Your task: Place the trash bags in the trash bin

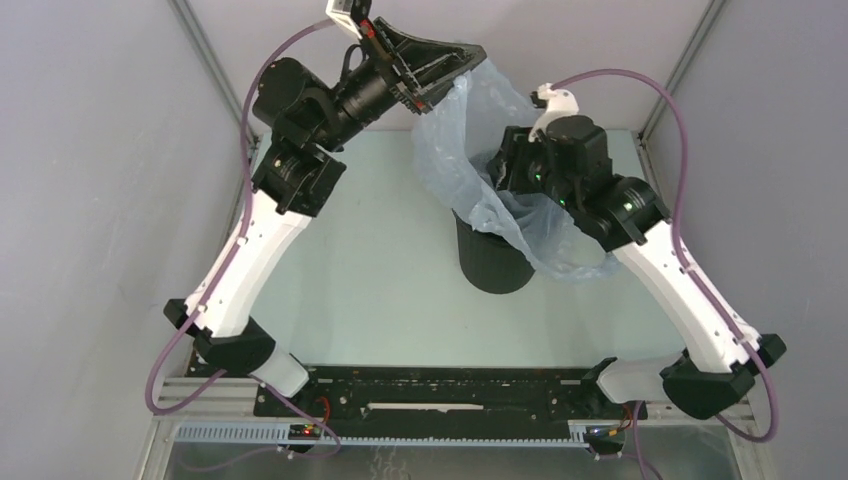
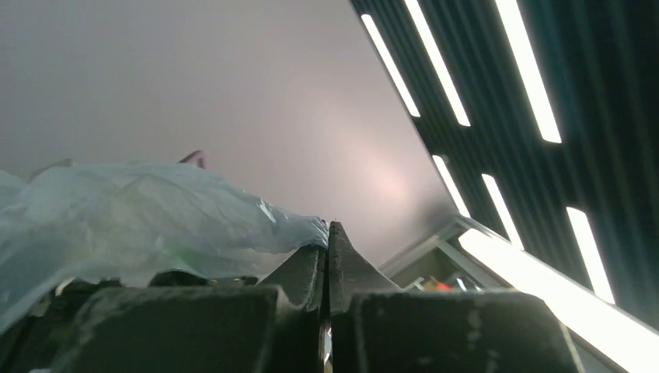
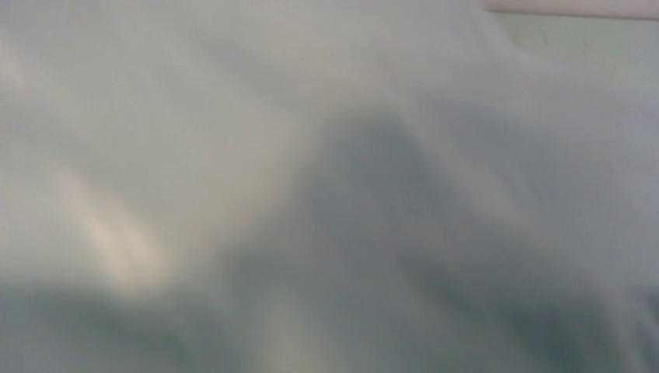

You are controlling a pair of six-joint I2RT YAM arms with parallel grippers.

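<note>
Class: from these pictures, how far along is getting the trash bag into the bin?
Done: the bag is lifted and draped over the bin. In hand: the left hand, shut, holds one edge high; the right hand is buried in the film at the bin's mouth. Left: most of the bag hangs outside and must go in.

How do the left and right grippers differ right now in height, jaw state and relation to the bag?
The left gripper is raised high, well clear of the trash bin; the right gripper sits low at the bin's mouth. The left one is shut on the edge of the trash bag; the right one's jaws are hidden by film. Both are at the same bag.
</note>
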